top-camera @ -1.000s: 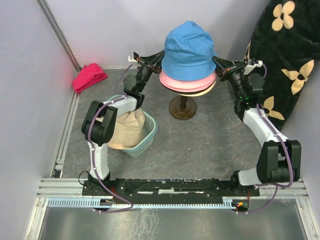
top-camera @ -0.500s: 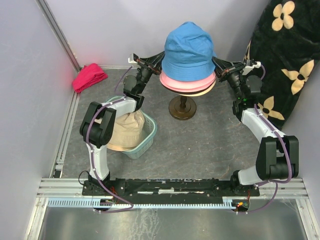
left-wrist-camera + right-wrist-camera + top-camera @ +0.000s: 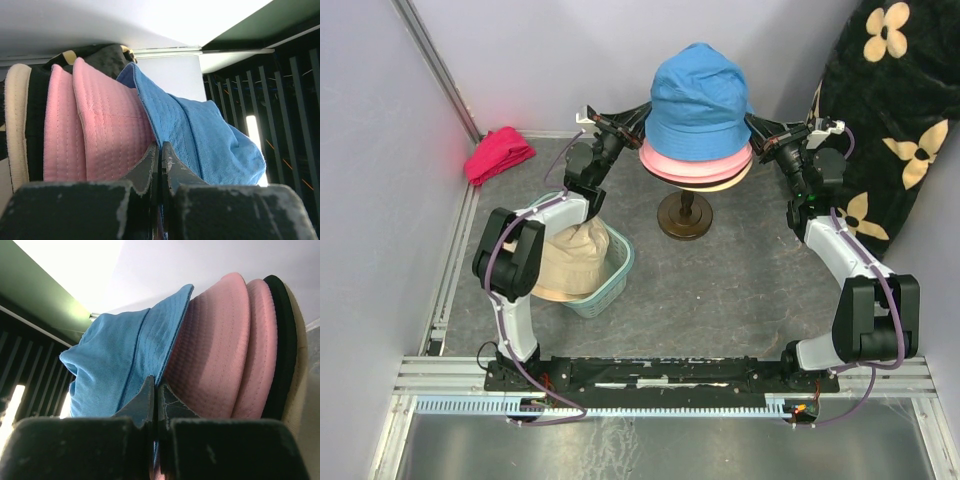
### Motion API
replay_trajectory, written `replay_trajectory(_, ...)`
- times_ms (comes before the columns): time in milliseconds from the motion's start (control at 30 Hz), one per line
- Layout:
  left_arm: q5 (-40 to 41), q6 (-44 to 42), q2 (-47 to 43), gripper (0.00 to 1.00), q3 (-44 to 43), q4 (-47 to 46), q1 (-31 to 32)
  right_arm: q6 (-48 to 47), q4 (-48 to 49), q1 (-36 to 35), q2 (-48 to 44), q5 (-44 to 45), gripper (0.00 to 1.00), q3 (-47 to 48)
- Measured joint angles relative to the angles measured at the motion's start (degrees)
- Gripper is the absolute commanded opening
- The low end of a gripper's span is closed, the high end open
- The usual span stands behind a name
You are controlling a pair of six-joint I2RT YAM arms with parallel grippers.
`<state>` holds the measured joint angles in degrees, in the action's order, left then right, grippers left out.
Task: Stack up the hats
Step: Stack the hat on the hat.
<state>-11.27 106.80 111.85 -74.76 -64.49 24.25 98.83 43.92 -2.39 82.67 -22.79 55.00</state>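
A blue hat sits on top of a stack of hats on the stand: pink hats under it, then black and beige brims. My left gripper is shut on the blue hat's brim at its left side. My right gripper is shut on the same brim at its right side. In the wrist views the jaws pinch the blue cloth, with the pink hat just below. A beige hat lies in the basket.
A mint green basket stands at the left, under the left arm. A magenta cloth bundle lies at the far left corner. The dark round stand base is in the middle. A black flowered cloth hangs at the right.
Both grippers keep their hold on the blue hat's brim. The left arm's elbow has shifted slightly left; the hat stack looks the same.
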Motion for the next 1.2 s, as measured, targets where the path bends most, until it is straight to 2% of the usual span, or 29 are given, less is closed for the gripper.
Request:
replay_trajectory(233,-0.4,-1.5,-1.8,0.03,0.0,4.7,0.0,-0.7,-1.0,0.0,-0.5,0.2,0.01,0.0)
replay_trajectory(1100,-1.0,-5.4,-3.9,0.03,-0.9,11.6,0.0,-3.3,-4.6,0.0,-2.0,-0.3,0.01,1.0)
replay_trajectory(1200,-1.1,-5.5,-3.7,0.04,-1.1,11.5,-0.1,-3.9,-5.5,0.1,-1.9,-0.8,0.06,1.7)
